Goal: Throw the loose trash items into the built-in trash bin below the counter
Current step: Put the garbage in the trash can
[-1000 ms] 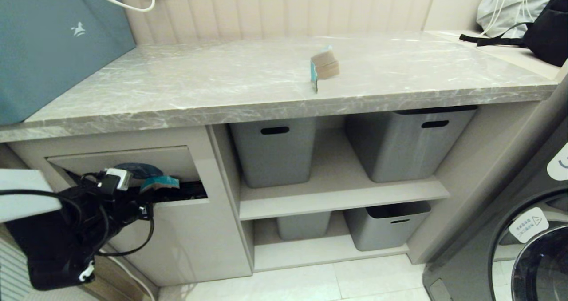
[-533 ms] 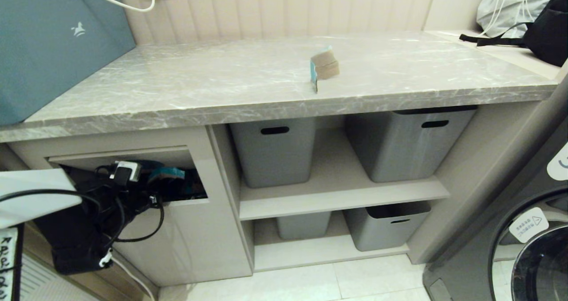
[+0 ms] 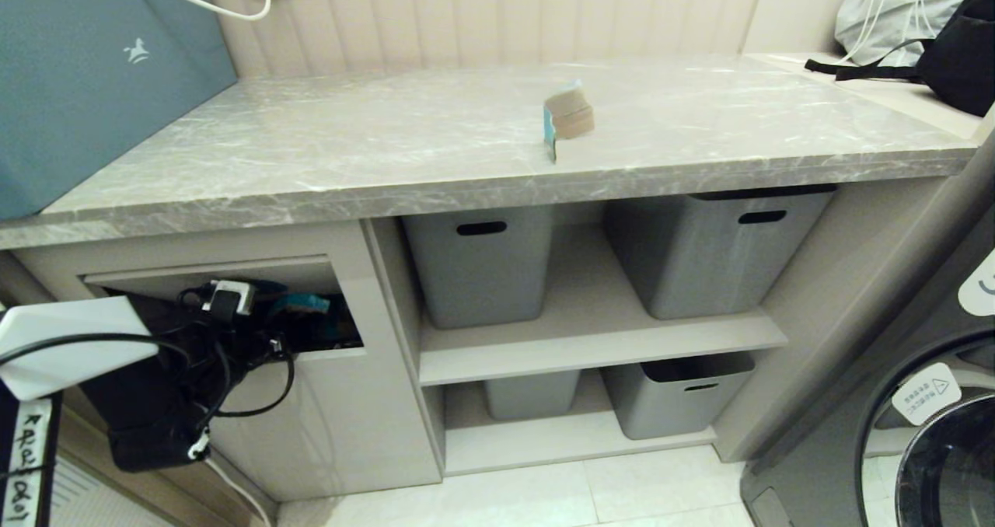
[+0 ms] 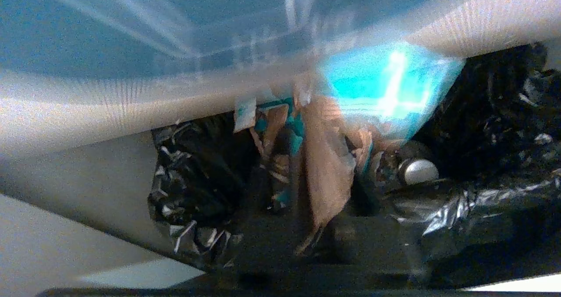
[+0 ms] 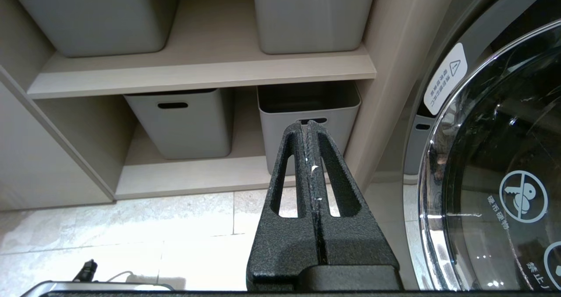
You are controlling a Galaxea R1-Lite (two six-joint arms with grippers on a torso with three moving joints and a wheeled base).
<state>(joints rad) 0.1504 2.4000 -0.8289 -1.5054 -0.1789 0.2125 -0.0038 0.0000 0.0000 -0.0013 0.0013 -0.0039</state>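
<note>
My left gripper (image 3: 281, 323) reaches into the opening of the built-in trash bin (image 3: 342, 418), with its flap (image 3: 155, 278) pushed inward. It is opening on a cardboard scrap with a turquoise face (image 3: 307, 303). In the left wrist view this scrap (image 4: 326, 174) hangs over the black bin liner (image 4: 491, 113), its turquoise face (image 4: 385, 86) lit up, and other torn scraps (image 4: 271, 126) lie in the bin behind it. Another scrap (image 3: 567, 119), brown with a turquoise edge, stands on the counter (image 3: 311, 154). My right gripper (image 5: 309, 128) is shut and empty, low above the floor, out of the head view.
Grey plastic bins (image 3: 482, 263) (image 3: 707, 247) stand on the shelves right of the trash cabinet. A washing machine (image 3: 917, 403) is at the far right. A teal box (image 3: 85, 84) sits on the counter's left end, and a black bag (image 3: 956, 53) at the back right.
My left arm has moved right and deeper into the bin opening with the turquoise scrap, pushing the flap further in. The scrap on the counter has not moved.
</note>
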